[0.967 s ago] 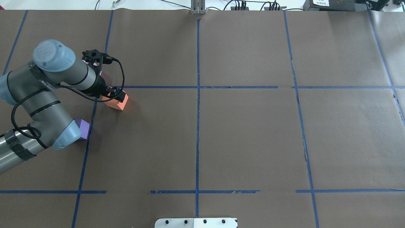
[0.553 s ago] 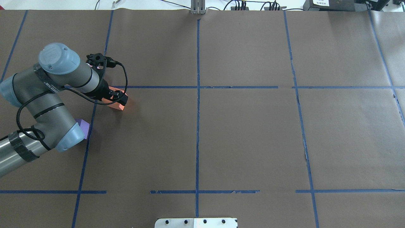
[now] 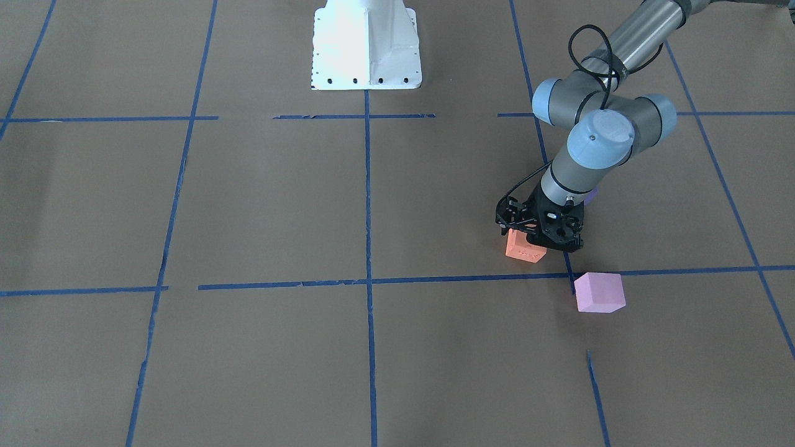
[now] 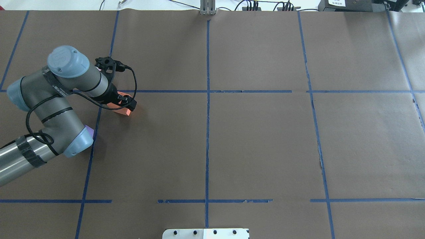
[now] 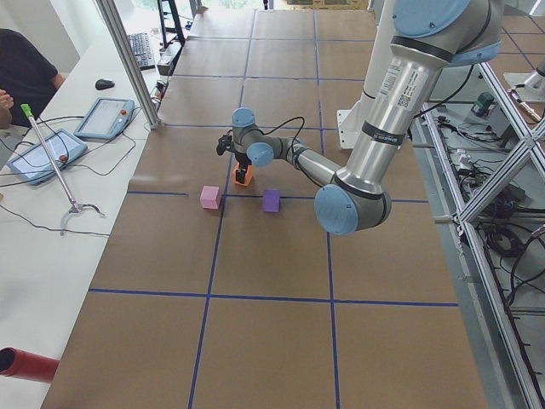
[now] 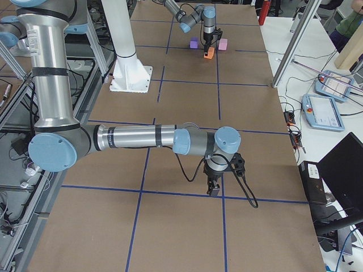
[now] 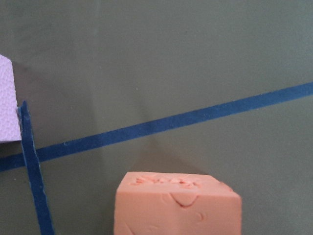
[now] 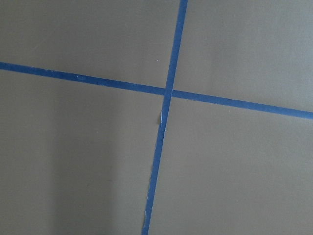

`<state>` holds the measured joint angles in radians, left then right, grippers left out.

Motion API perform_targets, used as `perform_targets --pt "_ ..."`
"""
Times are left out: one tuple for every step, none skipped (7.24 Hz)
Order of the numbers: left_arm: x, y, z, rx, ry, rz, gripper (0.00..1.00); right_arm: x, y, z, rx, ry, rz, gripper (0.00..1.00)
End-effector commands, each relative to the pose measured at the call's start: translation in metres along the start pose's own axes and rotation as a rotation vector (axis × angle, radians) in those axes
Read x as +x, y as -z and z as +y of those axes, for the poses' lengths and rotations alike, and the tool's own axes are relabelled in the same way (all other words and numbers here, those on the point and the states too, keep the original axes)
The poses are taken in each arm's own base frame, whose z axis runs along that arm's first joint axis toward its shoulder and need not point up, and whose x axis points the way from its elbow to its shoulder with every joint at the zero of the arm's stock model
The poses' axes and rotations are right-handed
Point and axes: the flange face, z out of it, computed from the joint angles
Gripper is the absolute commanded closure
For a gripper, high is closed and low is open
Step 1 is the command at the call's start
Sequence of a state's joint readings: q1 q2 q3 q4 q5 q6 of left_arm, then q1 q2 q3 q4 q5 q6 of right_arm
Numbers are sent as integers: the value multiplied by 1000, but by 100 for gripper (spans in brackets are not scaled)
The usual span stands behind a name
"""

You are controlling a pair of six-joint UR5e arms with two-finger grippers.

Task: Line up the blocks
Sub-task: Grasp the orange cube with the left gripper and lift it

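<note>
My left gripper is open at the orange block, which sits on the paper, close to a blue tape line. The block also shows in the overhead view and at the bottom of the left wrist view. The pale pink-lilac block lies just across the tape line, beside the gripper. The blue-violet block lies behind the left arm and shows only as a sliver in the overhead view. My right gripper hovers far off over a tape crossing; I cannot tell whether it is open.
Brown paper with a grid of blue tape lines covers the table. The white robot base stands at the near middle edge. A corner of the pink-lilac block shows at the left edge of the left wrist view.
The left arm's elbow and wrist have shifted right and forward, covering more of the blue-violet block. The orange block stays on the paper at nearly the same spot.
</note>
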<state>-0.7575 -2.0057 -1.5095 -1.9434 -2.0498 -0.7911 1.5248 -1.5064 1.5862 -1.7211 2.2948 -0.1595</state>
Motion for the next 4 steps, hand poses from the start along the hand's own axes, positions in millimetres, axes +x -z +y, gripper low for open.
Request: perform_targets --pt "1 -3 -2 -4 0 -1 21 0 0 0 0 0 0 0" --pt "2 -4 -2 -5 -1 -1 42 0 0 0 0 0 0 0" --pt "4 -1 -2 -1 -4 3 68 0 0 0 0 0 0 0" --pt "7 8 -1 7 -8 13 75 0 0 0 0 0 0 0"
